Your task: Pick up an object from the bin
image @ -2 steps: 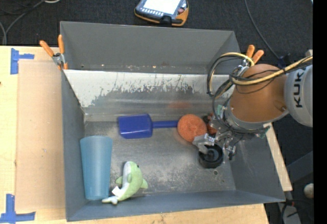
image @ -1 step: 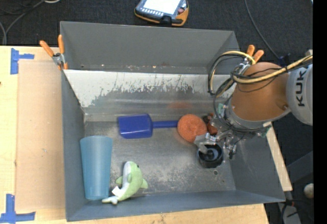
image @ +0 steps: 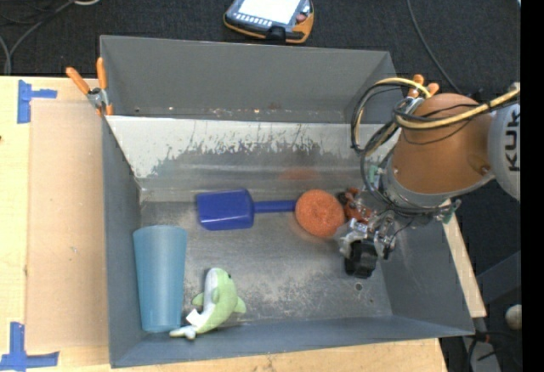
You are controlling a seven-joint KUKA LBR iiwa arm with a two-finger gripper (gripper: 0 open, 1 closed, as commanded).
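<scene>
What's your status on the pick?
Gripper low at right. Orange ball right beside it, not held. Blue scoop handle against ball.

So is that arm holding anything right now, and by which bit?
Nothing that I can see: the gripper hangs just right of the orange ball, not around it.

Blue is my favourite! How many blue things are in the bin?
2. A light blue cup is at the front left; a darker blue scoop mid-bin, handle toward the orange ball. Others may hide under the arm.
</scene>
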